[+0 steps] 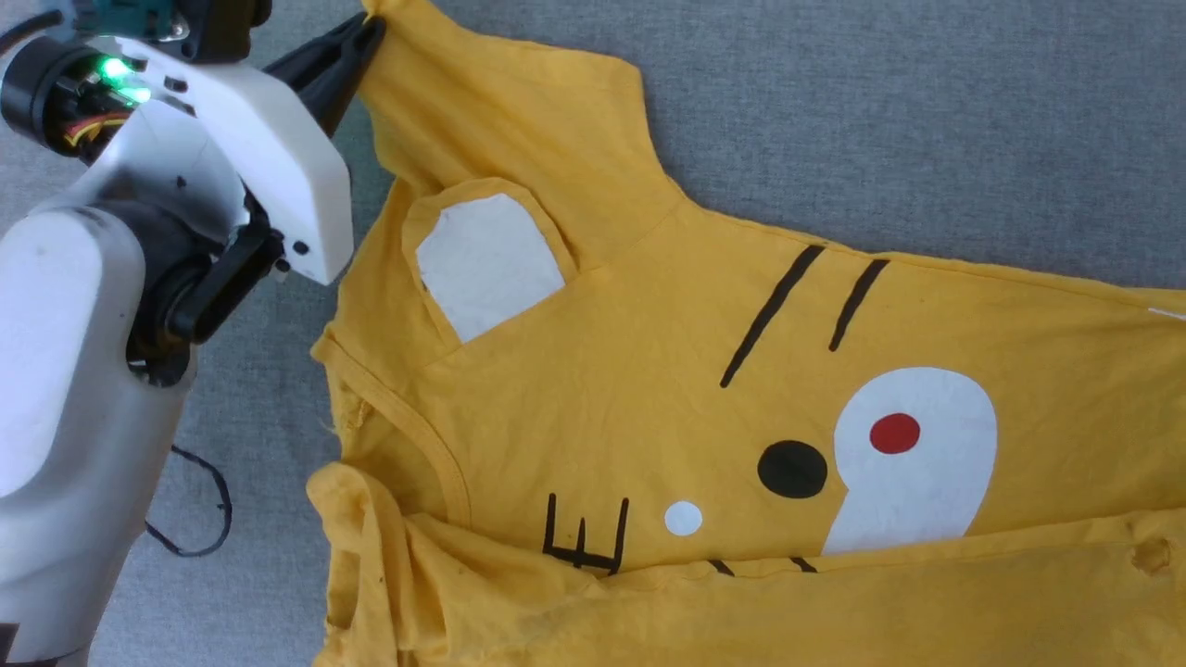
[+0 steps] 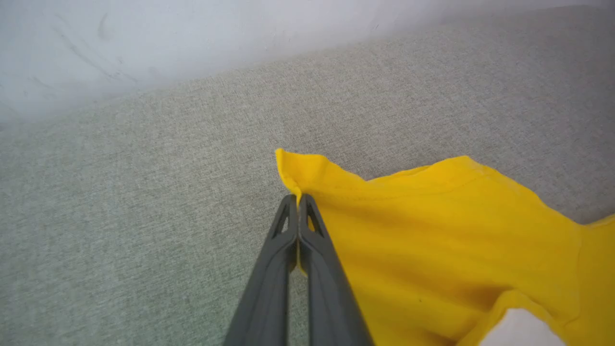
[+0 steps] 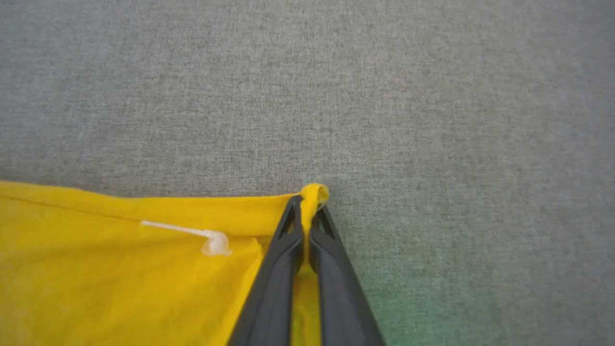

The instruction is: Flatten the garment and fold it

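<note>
While the shirt [image 1: 649, 371] lies print-up on the grey fabric surface [image 1: 927, 120], its long axis runs across the head view, with the neck [image 1: 408, 435] toward the robot's left and the body stretching off to the right. The near edge is folded up over the print and hides the lower part of the face. One sleeve [image 1: 500, 102] points away toward the far left corner. The left end effector [image 1: 369, 39] is clamped tight on that sleeve's tip, with yellow cloth pinched between its fingertips. The pale left arm [image 1: 56, 389] rises along the left edge, its wrist bent so the fingers aim up and to the right. The right end effector [image 3: 307, 204] is closed on a yellow corner of the shirt's edge, low over the surface, near a white plastic tag [image 3: 211, 240].
</note>
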{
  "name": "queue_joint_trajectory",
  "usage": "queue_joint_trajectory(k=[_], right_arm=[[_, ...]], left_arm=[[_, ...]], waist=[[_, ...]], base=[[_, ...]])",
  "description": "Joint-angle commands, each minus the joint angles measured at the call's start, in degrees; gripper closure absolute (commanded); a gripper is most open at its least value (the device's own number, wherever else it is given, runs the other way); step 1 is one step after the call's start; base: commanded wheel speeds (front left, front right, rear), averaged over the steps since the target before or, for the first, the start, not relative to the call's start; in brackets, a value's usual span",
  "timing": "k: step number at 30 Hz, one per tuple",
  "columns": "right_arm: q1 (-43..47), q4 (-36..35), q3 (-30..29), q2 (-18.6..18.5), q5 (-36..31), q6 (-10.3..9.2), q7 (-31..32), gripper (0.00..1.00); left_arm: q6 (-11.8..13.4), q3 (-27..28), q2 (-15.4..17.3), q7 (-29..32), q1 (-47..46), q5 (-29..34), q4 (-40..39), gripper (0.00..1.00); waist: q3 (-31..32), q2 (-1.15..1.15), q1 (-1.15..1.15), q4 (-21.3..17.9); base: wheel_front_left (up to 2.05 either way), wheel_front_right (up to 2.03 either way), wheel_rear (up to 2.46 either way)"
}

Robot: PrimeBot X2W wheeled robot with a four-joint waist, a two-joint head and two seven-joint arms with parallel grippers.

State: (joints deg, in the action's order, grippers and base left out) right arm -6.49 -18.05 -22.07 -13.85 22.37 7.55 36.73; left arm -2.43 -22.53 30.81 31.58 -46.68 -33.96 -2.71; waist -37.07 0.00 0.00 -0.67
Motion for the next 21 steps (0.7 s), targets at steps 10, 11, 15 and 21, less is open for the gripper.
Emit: queue_joint_trajectory(k=[10,11,15,21], right_arm=[[-2.52,-0.31,-0.34,-2.22,-1.24,-0.06,-4.89,1.00],[-2.65,-0.34,-0.22,-2.50,-1.30,-0.06,-5.41,1.00],[-2.47,-0.48,0.13,-3.39,-1.37,-0.06,-6.69,1.00],[-0.57,-0.55,0.88,-3.54,-0.81,-0.06,-7.60,1.00]], left_arm=[[0.13,3.15,-0.14,-11.36,1.05,1.98,-0.60,1.00],[0.13,3.53,-0.10,-12.50,1.33,2.03,-0.66,1.00],[0.43,5.08,0.45,-15.86,3.29,1.89,-1.47,1.00],[1.25,6.58,1.36,-19.37,9.51,1.27,-4.88,1.00]], waist=[[5.04,0.00,0.00,-0.27],[5.77,0.00,0.00,-0.19],[8.38,0.00,0.00,0.45],[11.18,0.00,0.00,1.76]], base=[[0.00,0.00,0.00],[0.00,0.00,0.00],[0.00,0.00,0.00],[0.00,0.00,0.00]])
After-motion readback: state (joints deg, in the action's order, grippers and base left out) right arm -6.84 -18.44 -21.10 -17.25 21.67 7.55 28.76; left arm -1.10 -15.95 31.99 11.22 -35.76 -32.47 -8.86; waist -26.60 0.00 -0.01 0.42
